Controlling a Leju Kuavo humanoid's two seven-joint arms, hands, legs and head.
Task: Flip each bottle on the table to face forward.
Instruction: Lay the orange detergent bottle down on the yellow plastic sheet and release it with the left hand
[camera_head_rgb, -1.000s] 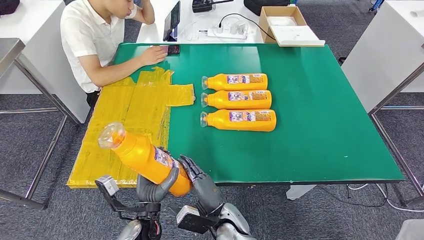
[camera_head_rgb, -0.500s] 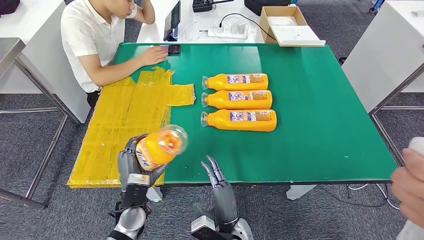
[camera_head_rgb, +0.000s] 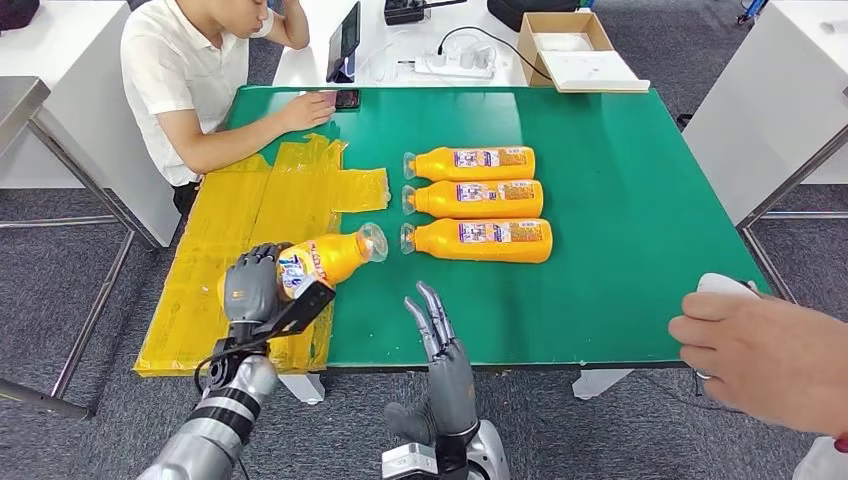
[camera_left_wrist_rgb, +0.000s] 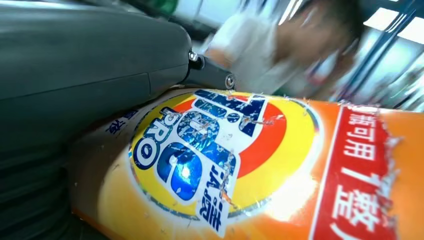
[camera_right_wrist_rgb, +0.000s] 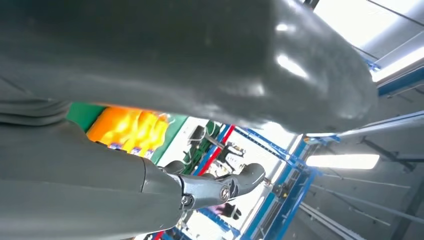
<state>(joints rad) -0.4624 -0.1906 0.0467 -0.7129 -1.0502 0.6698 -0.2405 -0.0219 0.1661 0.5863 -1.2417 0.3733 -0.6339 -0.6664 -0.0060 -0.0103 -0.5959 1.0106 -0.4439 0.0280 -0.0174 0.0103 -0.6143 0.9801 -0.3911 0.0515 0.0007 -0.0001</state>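
While left robot hand (camera_head_rgb: 250, 287) grips bottle (camera_head_rgb: 325, 259), right robot hand (camera_head_rgb: 437, 335) spread

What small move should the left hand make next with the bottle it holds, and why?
Probably lower the orange plastic bottle onto the yellow sheet left of the three lying bottles: the left hand grips it, front label showing; the right hand is open.

Silver ribbed arms (camera_head_rgb: 215, 425), dark grey hands (camera_head_rgb: 250, 285).

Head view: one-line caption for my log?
Left hand holds an orange bottle over the yellow sheet; right hand open.
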